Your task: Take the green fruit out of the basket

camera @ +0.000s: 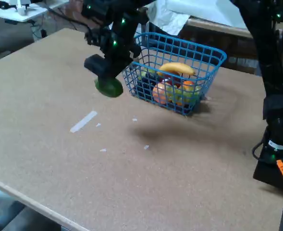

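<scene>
Dark-green round smooth fruit [109, 87] gripped by black gripper [105, 77], outside blue wire-mesh basket [213, 57], at its nine o'clock above brown board table [59, 163]. Best lowered gently, then freed clear of rim.

In the fixed view the black gripper [105, 72] hangs left of the blue wire basket [206, 77], its jaws closed on the dark-green fruit [109, 88], outside the basket and above the brown surface [131, 168]. A yellow banana [178, 69] and an orange fruit [159, 93] lie inside the basket. White tape [83, 121] lies on the surface.
</scene>
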`<action>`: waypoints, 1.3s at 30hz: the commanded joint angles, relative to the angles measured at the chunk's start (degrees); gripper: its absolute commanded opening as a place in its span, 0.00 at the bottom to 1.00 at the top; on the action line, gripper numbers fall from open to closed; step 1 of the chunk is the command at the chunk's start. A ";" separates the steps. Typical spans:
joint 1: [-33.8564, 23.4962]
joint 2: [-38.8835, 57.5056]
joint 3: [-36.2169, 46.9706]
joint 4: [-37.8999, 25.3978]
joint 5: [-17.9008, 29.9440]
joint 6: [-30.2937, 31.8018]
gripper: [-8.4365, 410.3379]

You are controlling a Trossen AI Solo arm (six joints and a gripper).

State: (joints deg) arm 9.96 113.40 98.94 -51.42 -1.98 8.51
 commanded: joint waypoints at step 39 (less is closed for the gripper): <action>-2.47 14.51 -1.99 16.94 -1.11 -4.24 0.26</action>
State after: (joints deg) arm 7.46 126.54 96.97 -36.10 -1.89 4.45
